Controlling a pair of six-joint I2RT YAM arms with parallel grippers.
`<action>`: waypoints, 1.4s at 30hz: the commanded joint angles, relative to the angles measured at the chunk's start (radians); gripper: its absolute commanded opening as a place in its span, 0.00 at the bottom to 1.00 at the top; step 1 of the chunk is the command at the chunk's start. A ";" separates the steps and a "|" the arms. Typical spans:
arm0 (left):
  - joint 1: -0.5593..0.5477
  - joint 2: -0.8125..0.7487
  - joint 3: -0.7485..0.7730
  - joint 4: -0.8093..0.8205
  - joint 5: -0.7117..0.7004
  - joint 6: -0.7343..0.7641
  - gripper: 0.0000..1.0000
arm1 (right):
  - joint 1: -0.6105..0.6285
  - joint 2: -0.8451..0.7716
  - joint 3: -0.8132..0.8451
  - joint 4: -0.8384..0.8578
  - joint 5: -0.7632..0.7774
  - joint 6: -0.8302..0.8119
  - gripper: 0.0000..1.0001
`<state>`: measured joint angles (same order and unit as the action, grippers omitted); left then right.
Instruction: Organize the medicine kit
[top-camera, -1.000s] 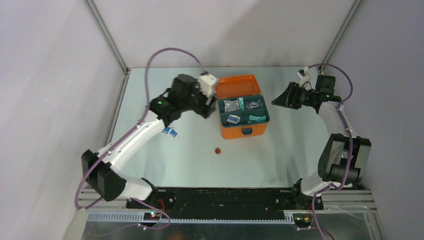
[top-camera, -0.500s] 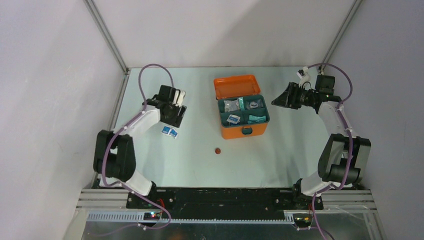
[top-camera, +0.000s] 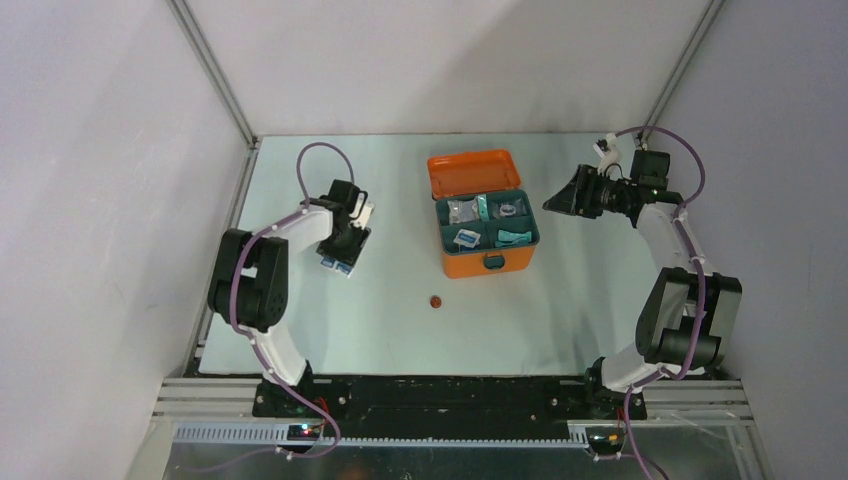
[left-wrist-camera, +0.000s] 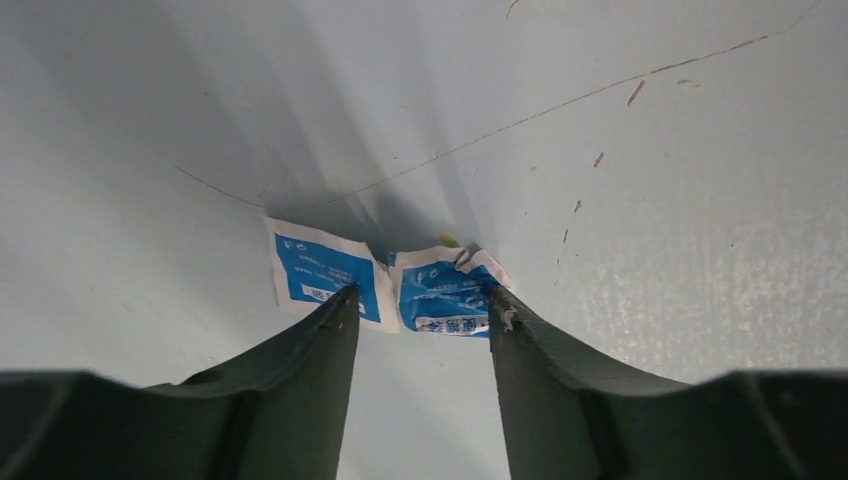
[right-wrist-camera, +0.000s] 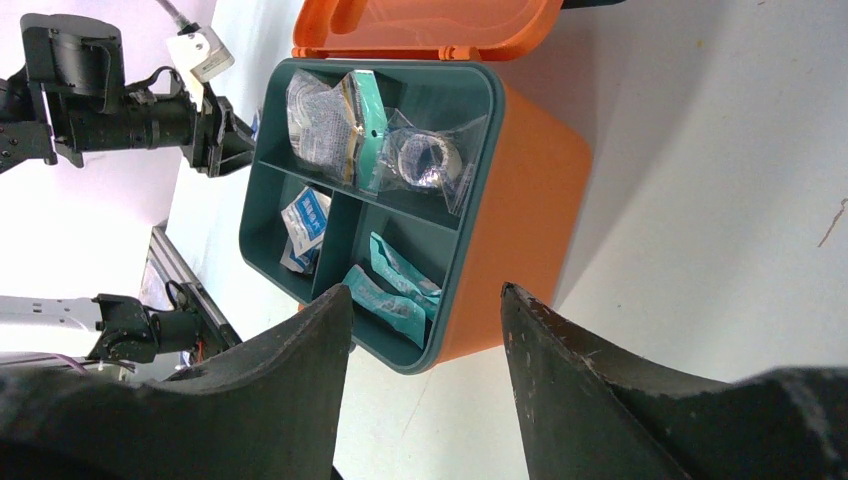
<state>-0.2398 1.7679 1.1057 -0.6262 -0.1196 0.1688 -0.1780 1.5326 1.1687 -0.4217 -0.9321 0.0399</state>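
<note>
At about nine o'clock on the pale grey-green worktop (top-camera: 400, 320), the left gripper (left-wrist-camera: 420, 308) has come down from beside the kit over a joined pair of small blue-and-white paper sachets (left-wrist-camera: 385, 285), and its dark jaws, which have narrowed a little in the last second, now stand spread with one tip on the left sachet and the other at the right sachet's edge, not yet pinching. That shift suggests the step in hand is picking up these loose sachets to carry them to the box. Towards six o'clock from the centre a small reddish-brown round object (top-camera: 435, 301) lies alone on the worktop, well apart from everything else. Just past the centre, towards one o'clock, sits the bright orange rectangular plastic medicine kit (top-camera: 487, 262), unmoved, its hinged lid laid open at the far side and its dark teal compartment tray (right-wrist-camera: 300, 185) holding clear packets, a blue-and-white sachet and teal wrappers. At three o'clock the right gripper (right-wrist-camera: 425, 310) hovers just beside the kit as before, its jaws spread and holding nothing. Thin flat sachets may slip or tear apart as the jaws close.
</note>
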 joint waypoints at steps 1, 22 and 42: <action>0.023 0.017 0.038 -0.007 0.015 0.021 0.49 | -0.003 -0.014 0.001 0.009 -0.006 -0.020 0.61; 0.046 -0.229 -0.022 -0.069 0.190 0.024 0.00 | -0.007 -0.026 0.001 0.001 -0.001 -0.026 0.60; 0.068 -0.012 0.050 -0.109 0.086 -0.021 0.48 | -0.014 -0.015 0.002 0.000 -0.002 -0.030 0.60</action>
<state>-0.1818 1.7344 1.1061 -0.7261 -0.0303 0.1581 -0.1844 1.5326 1.1687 -0.4297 -0.9318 0.0254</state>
